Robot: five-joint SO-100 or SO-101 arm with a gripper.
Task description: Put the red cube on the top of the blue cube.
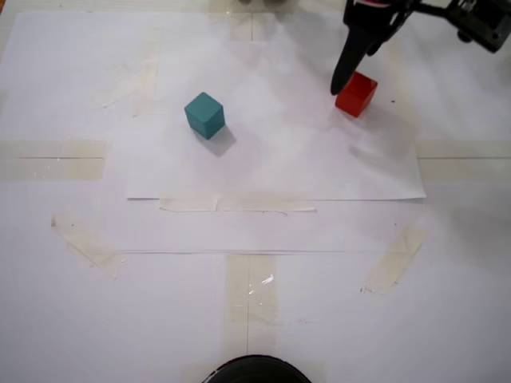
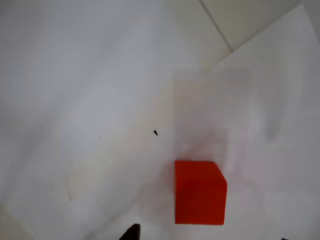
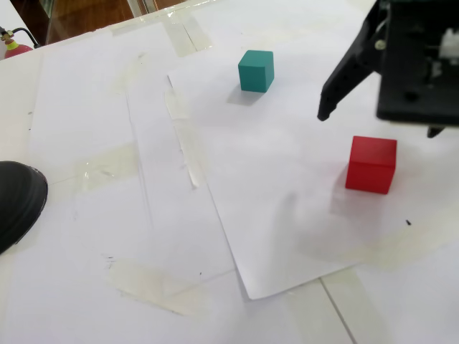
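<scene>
The red cube (image 1: 356, 94) (image 3: 371, 165) sits on the white paper, at the right in both fixed views. The blue cube (image 1: 205, 115) (image 3: 256, 70) rests well apart from it, to the left in a fixed view, and is out of the wrist view. My gripper (image 3: 379, 123) hovers open just above the red cube with nothing between its jaws. One black finger (image 1: 345, 64) points down beside the cube's left edge. In the wrist view the red cube (image 2: 199, 192) lies low in the frame, between the two fingertips that peek in at the bottom edge.
White paper sheets (image 1: 271, 159) taped down with clear tape strips (image 1: 236, 203) cover the table. A black rounded object (image 1: 255, 372) (image 3: 18, 201) sits at the near table edge.
</scene>
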